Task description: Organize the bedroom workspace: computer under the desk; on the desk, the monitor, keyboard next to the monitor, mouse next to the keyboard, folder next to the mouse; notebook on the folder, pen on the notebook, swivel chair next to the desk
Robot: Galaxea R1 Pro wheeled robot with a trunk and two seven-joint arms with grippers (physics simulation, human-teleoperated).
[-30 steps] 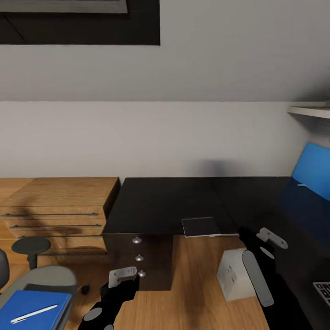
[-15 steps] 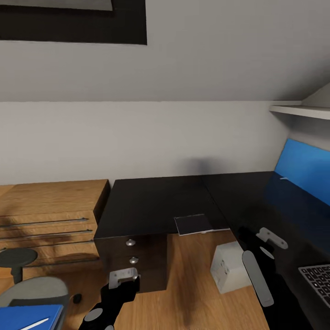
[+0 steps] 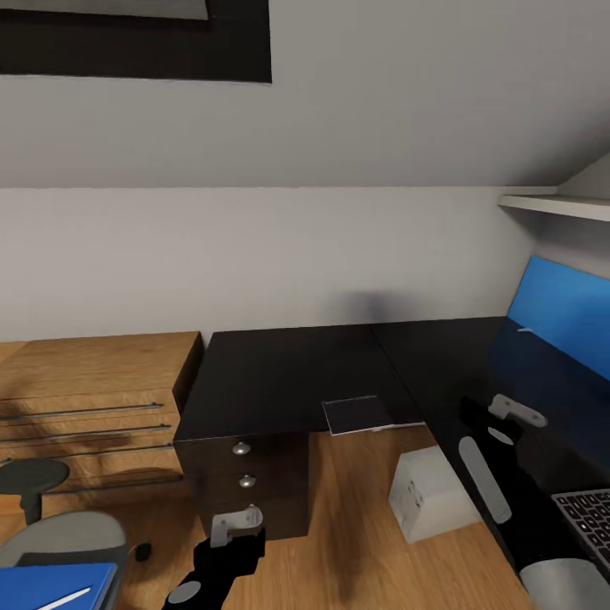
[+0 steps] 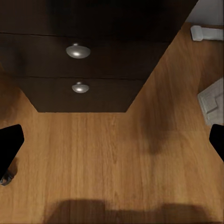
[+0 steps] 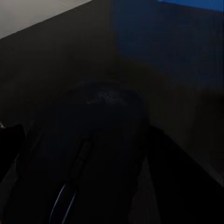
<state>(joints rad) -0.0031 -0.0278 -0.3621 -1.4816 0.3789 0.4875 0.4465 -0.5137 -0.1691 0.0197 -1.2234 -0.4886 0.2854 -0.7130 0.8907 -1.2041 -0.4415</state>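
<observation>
Close up, dark oval mouse (image 5: 88,154) clamped between right fingers (image 5: 9,140) above glossy black desk (image 3: 296,373); left fingers (image 4: 9,147) apart.

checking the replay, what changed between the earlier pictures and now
A second ago the camera swung right, then held. Since then the right tool reached further over the desk, with the mouse dark between its fingers. The left tool dropped slightly. The notebook, computer, keyboard and folder stayed put.

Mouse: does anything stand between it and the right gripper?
Nothing visible does. In the dim right wrist view the mouse is held between the right gripper's fingers, with no object in the way.
</observation>
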